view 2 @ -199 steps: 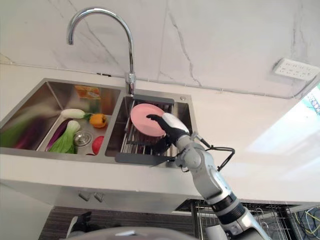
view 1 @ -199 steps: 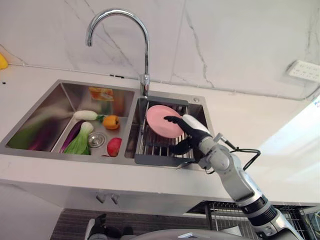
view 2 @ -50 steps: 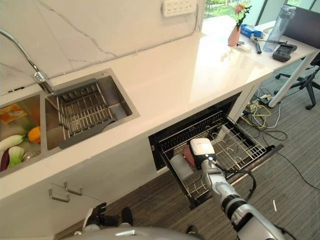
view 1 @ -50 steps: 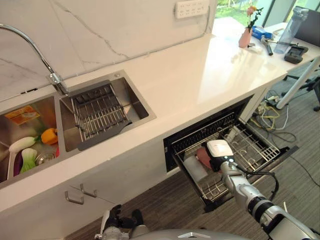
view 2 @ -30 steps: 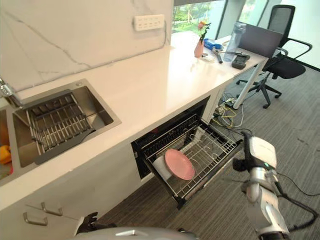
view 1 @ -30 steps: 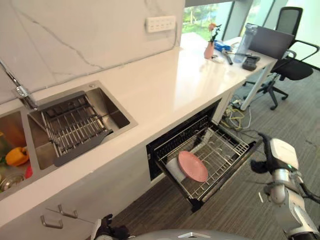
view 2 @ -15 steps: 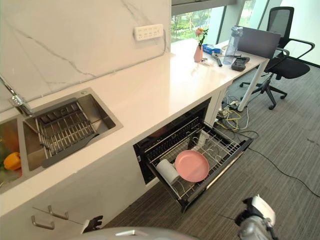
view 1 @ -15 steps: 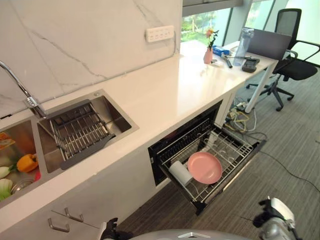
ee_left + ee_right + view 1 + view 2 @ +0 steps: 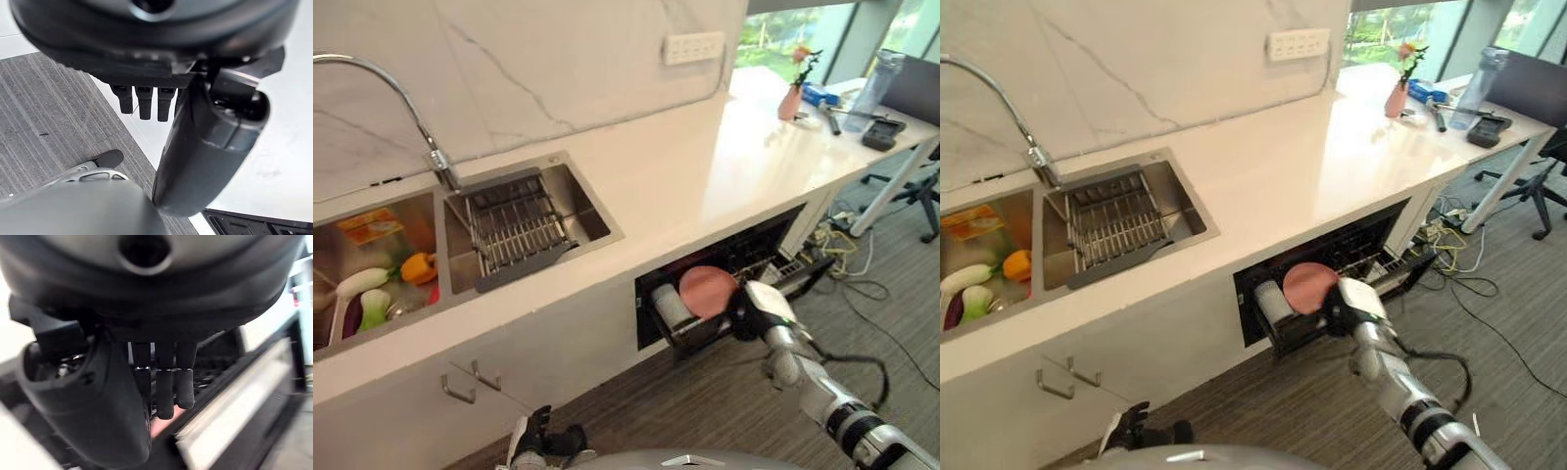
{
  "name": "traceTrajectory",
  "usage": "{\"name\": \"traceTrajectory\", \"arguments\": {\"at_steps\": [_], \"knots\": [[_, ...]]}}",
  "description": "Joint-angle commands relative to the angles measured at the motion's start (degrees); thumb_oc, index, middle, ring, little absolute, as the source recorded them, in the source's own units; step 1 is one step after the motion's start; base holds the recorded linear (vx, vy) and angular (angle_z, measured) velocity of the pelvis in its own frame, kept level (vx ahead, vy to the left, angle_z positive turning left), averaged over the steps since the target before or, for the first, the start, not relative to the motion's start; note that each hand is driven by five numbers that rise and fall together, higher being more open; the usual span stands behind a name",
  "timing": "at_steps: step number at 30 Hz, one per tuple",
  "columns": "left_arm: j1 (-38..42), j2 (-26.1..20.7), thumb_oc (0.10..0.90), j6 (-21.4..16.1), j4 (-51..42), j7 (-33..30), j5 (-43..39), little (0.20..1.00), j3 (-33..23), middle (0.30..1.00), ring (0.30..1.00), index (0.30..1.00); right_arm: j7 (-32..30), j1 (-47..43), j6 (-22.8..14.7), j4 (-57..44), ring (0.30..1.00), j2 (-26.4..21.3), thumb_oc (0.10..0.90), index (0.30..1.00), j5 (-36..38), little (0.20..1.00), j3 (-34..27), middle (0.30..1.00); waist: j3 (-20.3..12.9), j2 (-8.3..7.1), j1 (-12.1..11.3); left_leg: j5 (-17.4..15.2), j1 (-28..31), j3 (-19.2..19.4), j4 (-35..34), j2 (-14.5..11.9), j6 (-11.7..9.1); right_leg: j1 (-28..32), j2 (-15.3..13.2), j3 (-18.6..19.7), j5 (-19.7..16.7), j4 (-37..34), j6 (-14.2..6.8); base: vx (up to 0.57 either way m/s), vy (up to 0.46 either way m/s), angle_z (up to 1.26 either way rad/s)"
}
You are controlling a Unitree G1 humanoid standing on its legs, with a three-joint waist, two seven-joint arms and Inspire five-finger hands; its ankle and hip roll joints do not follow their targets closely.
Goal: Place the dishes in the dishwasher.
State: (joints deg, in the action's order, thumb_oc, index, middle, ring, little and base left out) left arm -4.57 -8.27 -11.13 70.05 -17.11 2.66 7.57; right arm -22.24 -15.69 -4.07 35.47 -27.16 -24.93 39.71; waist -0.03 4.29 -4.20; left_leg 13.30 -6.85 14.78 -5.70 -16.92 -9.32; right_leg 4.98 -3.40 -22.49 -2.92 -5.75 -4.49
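Observation:
A pink plate (image 9: 708,289) stands on edge in the dishwasher's wire rack (image 9: 697,333), beside a white cup (image 9: 671,305) lying on its side. The rack sits mostly inside the dishwasher opening under the counter. My right hand (image 9: 754,308) is at the rack's front edge, just right of the plate. In the right wrist view its fingers (image 9: 165,391) are curled shut and hold nothing, with a bit of the pink plate (image 9: 161,427) showing past them. My left hand (image 9: 205,147) hangs low by the white cabinet front over the grey floor, fingers relaxed and empty.
The double sink holds a wire drainer (image 9: 514,230) in its right basin and vegetables (image 9: 382,284) in its left, under the faucet (image 9: 431,147). A vase (image 9: 791,98) and desk items stand at the counter's far right. Cables (image 9: 837,245) lie on the floor beyond the dishwasher.
The rack with the pink plate has gone from pulled out to mostly inside the dishwasher. My right hand has come down to the rack's front. The camera has swung left.

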Motion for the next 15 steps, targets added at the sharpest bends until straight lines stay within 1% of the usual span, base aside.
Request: {"name": "traceTrajectory", "arguments": {"at_steps": [1, 2, 3, 4, 5, 6, 7, 9, 11, 13, 15], "knots": [[3.6, -2.2, 0.8, -0.2, 4.4, 0.1, -0.3, 0.9, 4.4, 0.9, 0.9, 0.9, 2.1, -12.1, -4.5, 11.2, 0.3, 8.6, 0.4, 0.3, -6.7, 0.3, 2.4, 0.3, 3.8, -1.04, -4.4, -7.8, 5.5, 1.2, 0.7, 2.0, 0.7, -2.8, -5.4, 4.7, 2.2, 0.7, -0.1, -0.02, 0.012, 0.33], [3.6, -2.3, 0.8, -0.2, 4.5, 0.1, -0.3, 0.9, 4.1, 0.9, 0.9, 0.9, 1.7, -12.5, -4.7, 12.0, 0.3, 9.1, 0.4, 0.3, -6.8, 0.3, 2.7, 0.3, 3.9, -1.12, -4.2, -7.8, 5.5, 1.2, 0.7, 2.0, 0.7, -2.8, -5.4, 4.7, 2.2, 0.7, -0.1, -0.03, 0.017, 0.27], [3.6, -2.3, 0.8, -0.5, 4.3, 0.3, -0.5, 0.9, 4.5, 0.9, 0.9, 0.9, 2.4, -13.1, -4.3, 15.3, 0.3, 10.9, 0.4, 0.3, -7.4, 0.3, 4.2, 0.3, 4.1, -0.81, -5.4, -7.7, 5.2, 0.8, 0.7, 2.2, 0.7, -2.8, -5.4, 4.5, 2.2, 0.7, -0.1, -0.01, 0.007, 0.33], [3.5, -2.4, 0.8, -0.6, 4.3, 0.3, -0.5, 0.9, 4.5, 0.9, 0.9, 0.9, 2.1, -13.3, -4.5, 15.9, 0.3, 11.3, 0.4, 0.3, -7.5, 0.3, 4.3, 0.3, 4.1, -0.88, -5.3, -7.7, 5.2, 0.8, 0.7, 2.2, 0.7, -2.8, -5.4, 4.5, 2.2, 0.7, -0.1, -0.03, 0.033, 0.39], [3.0, -2.8, 0.8, -1.1, 4.1, 1.1, -0.5, 0.9, 5.1, 0.9, 0.9, 0.9, 2.6, -15.3, -3.7, 22.1, 0.3, 15.0, 0.4, 0.3, -8.7, 0.3, 6.8, 0.3, 4.4, -0.28, -7.1, -7.6, 4.8, 0.4, 0.7, 2.5, 0.7, -2.7, -5.6, 4.2, 2.4, 0.7, -0.1, -0.03, 0.053, 0.5], [2.9, -2.9, 0.8, -1.2, 3.7, 1.3, -0.8, 0.9, 5.5, 0.9, 0.9, 0.9, 2.8, -16.3, -3.0, 24.7, 0.3, 16.6, 0.4, 0.3, -9.1, 0.3, 7.6, 0.3, 4.6, 0.31, -8.0, -7.4, 4.5, 0.3, 0.7, 2.8, 0.7, -2.7, -5.7, 4.0, 2.5, 0.7, -0.1, -0.03, 0.053, 0.42], [2.9, -3.0, 0.8, -1.2, 3.6, 1.3, -0.8, 0.9, 5.5, 0.9, 0.9, 0.9, 2.6, -16.5, -3.1, 25.2, 0.3, 16.9, 0.4, 0.3, -9.1, 0.3, 7.6, 0.3, 4.6, 0.26, -7.9, -7.4, 4.5, 0.2, 0.7, 2.7, 0.7, -2.7, -5.7, 4.0, 2.5, 0.7, -0.1, -0.03, 0.04, 0.44], [2.2, -3.3, 0.8, -1.3, 3.6, 1.9, -0.8, 0.9, 5.5, 0.9, 0.9, 0.9, 1.7, -18.0, -2.4, 26.9, 0.3, 18.4, 0.4, 0.3, -9.3, 0.3, 7.7, 0.3, 5.0, 1.18, -8.8, -7.0, 4.1, 0.4, 0.7, 2.8, 0.7, -2.5, -6.0, 3.6, 2.4, 0.7, -0.1, -0.01, 0.051, 0.49], [1.9, -3.3, 0.8, -1.2, 4.3, 1.9, -0.6, 0.9, 5.0, 0.9, 0.9, 0.9, 0.4, -17.6, -2.0, 25.1, 0.3, 18.3, 0.4, 0.3, -9.3, 0.3, 6.9, 0.3, 5.1, 1.28, -8.5, -7.0, 4.2, 0.8, 0.7, 2.8, 0.7, -2.2, -6.0, 3.7, 2.3, 0.7, -0.1, 0.01, 0.027, 0.38], [1.9, -3.3, 0.8, -1.2, 5.3, 1.8, -0.7, 0.9, 4.1, 0.9, 0.9, 0.9, -0.9, -16.3, -1.4, 21.8, 0.3, 17.4, 0.4, 0.3, -10.4, 0.3, 6.6, 0.3, 5.3, 0.98, -7.8, -6.9, 4.3, 1.4, 0.7, 2.6, 0.7, -1.9, -6.0, 3.8, 2.2, 0.7, 0.0, 0.0, -0.002, 0.26], [1.9, -3.4, 0.8, -1.2, 6.2, 1.6, -0.9, 0.9, 2.8, 0.9, 0.9, 0.9, -1.3, -14.5, -0.4, 17.0, 0.3, 15.5, 0.4, 0.3, -12.0, 0.3, 6.5, 0.3, 5.5, 0.33, -6.9, -6.8, 4.6, 1.9, 0.7, 2.6, 0.6, -1.6, -6.0, 3.9, 1.9, 0.7, 0.0, 0.0, -0.018, 0.16]]}}
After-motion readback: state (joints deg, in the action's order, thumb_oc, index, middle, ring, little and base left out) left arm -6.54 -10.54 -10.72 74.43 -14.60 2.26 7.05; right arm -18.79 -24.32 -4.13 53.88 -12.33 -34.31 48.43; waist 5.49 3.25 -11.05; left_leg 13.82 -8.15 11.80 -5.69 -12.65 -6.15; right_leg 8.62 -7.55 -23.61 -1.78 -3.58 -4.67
